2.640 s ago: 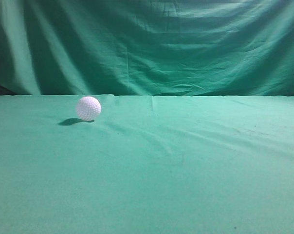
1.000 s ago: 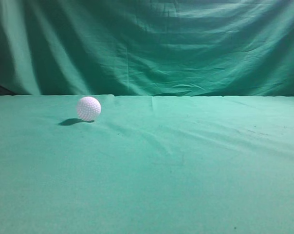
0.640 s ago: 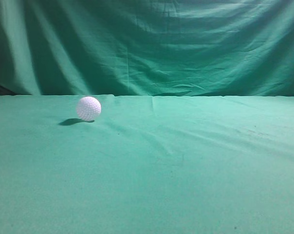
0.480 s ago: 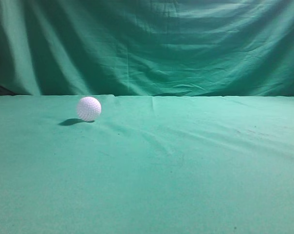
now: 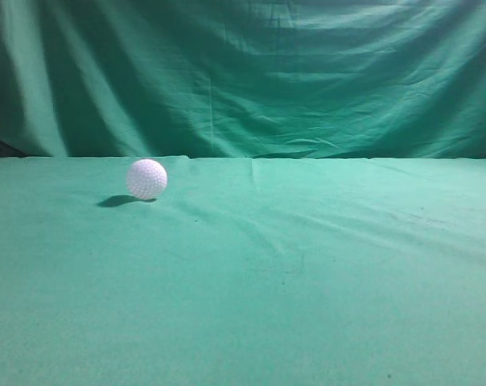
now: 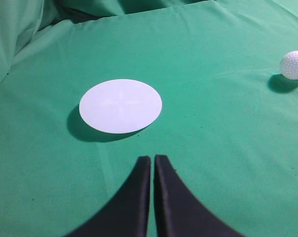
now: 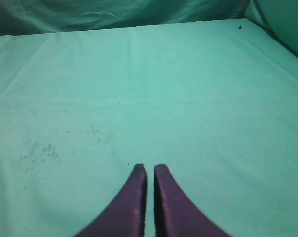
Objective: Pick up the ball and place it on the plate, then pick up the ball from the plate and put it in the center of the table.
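Observation:
The white dimpled ball (image 5: 146,178) rests on the green cloth table (image 5: 291,273), left of the middle and towards the back. It also shows at the right edge of the left wrist view (image 6: 293,64). A flat white round plate (image 6: 121,105) lies on the cloth ahead of my left gripper (image 6: 152,159), which is shut and empty, well short of the plate and far left of the ball. My right gripper (image 7: 150,168) is shut and empty over bare cloth. Neither gripper nor the plate shows in the exterior view.
A draped green cloth backdrop (image 5: 243,72) hangs behind the table's far edge. Folds of the same cloth rise at the far left of the left wrist view (image 6: 16,34) and the far right of the right wrist view (image 7: 282,22).

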Robot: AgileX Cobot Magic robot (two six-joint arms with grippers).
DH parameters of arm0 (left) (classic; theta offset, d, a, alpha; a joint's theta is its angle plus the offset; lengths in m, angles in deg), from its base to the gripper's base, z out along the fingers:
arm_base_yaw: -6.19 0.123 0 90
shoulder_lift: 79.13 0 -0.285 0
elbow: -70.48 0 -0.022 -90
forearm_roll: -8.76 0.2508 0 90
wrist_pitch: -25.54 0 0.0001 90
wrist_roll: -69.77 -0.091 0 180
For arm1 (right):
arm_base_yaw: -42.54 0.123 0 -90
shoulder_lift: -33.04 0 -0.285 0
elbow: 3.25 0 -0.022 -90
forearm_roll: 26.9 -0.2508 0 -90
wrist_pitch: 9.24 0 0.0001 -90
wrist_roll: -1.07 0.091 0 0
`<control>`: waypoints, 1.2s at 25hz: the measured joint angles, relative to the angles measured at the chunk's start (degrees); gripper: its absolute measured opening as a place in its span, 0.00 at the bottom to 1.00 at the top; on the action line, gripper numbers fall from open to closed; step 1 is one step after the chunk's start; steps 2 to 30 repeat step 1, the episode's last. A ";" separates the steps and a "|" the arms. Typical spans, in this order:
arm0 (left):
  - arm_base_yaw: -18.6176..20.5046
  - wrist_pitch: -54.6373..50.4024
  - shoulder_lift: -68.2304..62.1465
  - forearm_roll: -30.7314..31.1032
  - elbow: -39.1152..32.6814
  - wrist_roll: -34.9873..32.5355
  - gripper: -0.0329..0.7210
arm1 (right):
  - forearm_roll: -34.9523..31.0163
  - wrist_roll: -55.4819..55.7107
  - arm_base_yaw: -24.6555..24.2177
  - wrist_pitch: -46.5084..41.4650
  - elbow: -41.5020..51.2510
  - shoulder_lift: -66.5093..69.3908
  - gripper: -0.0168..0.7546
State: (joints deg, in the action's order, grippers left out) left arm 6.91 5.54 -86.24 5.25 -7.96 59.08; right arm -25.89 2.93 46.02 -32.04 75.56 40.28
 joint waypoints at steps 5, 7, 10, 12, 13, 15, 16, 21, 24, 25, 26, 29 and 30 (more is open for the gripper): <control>0.00 0.00 0.00 0.00 0.00 0.00 0.04 | 0.00 0.00 0.00 0.00 0.00 0.00 0.02; 0.00 0.00 0.00 0.00 0.00 0.00 0.04 | 0.00 0.00 0.00 0.00 0.00 0.00 0.02; 0.00 0.00 0.00 0.00 0.00 0.00 0.04 | 0.00 0.00 0.00 0.00 0.00 0.00 0.02; 0.00 0.00 0.00 0.00 0.00 0.00 0.04 | 0.00 0.00 0.00 0.00 0.00 0.00 0.02; 0.00 0.00 0.00 0.00 0.00 0.00 0.04 | 0.00 0.00 0.00 0.00 0.00 0.00 0.02; 0.00 0.00 0.00 0.00 0.00 0.00 0.04 | 0.00 0.00 0.00 0.00 0.00 0.00 0.02; 0.00 0.00 0.00 0.00 0.00 0.00 0.04 | 0.00 0.00 0.00 0.00 0.00 0.00 0.02; 0.00 0.00 0.00 0.00 0.00 0.00 0.04 | 0.00 0.00 0.00 0.00 0.00 0.00 0.02; 0.00 0.00 0.00 0.00 0.00 0.00 0.04 | 0.00 0.00 0.00 0.00 0.00 0.00 0.02; 0.00 0.00 0.00 0.00 0.00 0.00 0.04 | 0.00 0.00 0.00 0.00 0.00 0.00 0.02; 0.00 0.00 0.00 0.00 0.00 0.00 0.04 | 0.00 0.00 0.00 0.00 0.00 0.00 0.02; 0.00 0.00 0.00 0.00 0.00 0.00 0.04 | 0.00 0.00 0.00 0.00 0.00 0.00 0.02; 0.00 0.00 0.00 0.00 0.00 0.00 0.04 | 0.00 0.00 0.00 0.00 0.00 0.00 0.02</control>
